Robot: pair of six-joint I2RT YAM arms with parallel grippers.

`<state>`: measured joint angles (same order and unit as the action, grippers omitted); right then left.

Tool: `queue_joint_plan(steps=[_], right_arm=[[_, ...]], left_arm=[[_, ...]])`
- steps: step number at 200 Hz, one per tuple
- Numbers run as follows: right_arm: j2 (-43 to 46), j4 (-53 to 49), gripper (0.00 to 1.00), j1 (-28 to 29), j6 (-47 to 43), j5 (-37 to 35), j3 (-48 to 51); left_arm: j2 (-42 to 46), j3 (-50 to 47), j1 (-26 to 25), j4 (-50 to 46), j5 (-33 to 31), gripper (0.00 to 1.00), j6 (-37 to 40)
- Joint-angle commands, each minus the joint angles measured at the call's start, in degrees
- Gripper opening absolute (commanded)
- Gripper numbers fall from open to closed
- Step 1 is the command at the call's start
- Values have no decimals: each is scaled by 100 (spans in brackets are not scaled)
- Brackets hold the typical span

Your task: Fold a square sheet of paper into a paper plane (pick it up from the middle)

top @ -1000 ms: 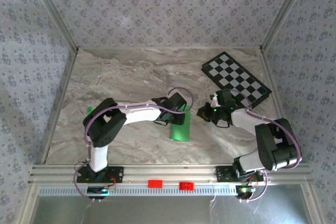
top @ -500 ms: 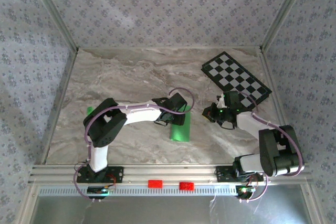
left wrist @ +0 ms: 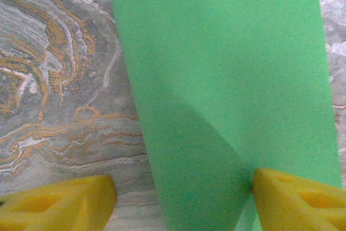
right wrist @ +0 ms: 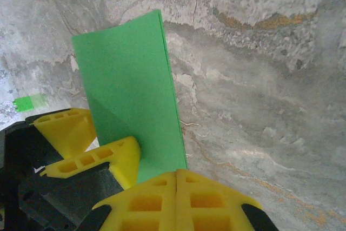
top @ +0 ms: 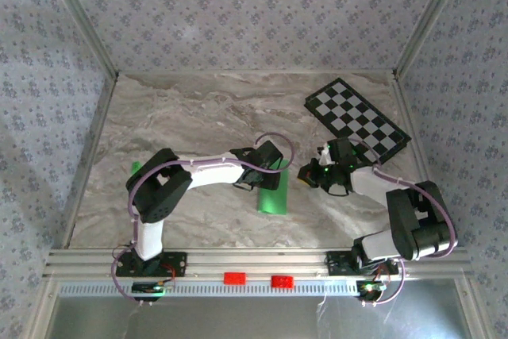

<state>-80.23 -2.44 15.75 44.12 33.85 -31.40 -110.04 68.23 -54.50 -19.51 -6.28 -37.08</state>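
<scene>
- In the middle of the surface (top: 182, 117): the square sheet of paper (top: 271, 196), folded into a long bright green strip and lying flat.
- At the far end of the strip: the left claw (top: 274, 167), wide open, not gripping anything.
- Seen from the left wrist: one yellow finger (left wrist: 294, 201) over the paper's edge, the other out on the bare stone, and the paper between them with a slanting shadow on it.
- Just to the right of the paper: the right claw (top: 309, 174), shut tight, with nothing between its fingers.
- Far back on the right, well apart from the paper: a black-and-white checkered board (top: 357, 117).
- Near the left edge: a tiny green block (top: 135, 168).
</scene>
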Motion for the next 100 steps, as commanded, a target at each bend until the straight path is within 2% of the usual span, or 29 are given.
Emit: queue_joint_plan(steps=[1, 21, 57, 100], right_arm=[[-92, 92, 2, 93, -26, 105, -173], [-238, 152, 0, 220, -48, 190, -285], [-450, -94, 0, 409, 8, -279, -509], [-763, 125, 0, 582, 88, -115, -717]], left_arm=[[-747, -244, 62, 357, 88, 72, 83], [-762, -258, 62, 380, 117, 72, 102], [-743, -320, 62, 457, 117, 72, 109], [-758, -350, 62, 469, 120, 72, 129]])
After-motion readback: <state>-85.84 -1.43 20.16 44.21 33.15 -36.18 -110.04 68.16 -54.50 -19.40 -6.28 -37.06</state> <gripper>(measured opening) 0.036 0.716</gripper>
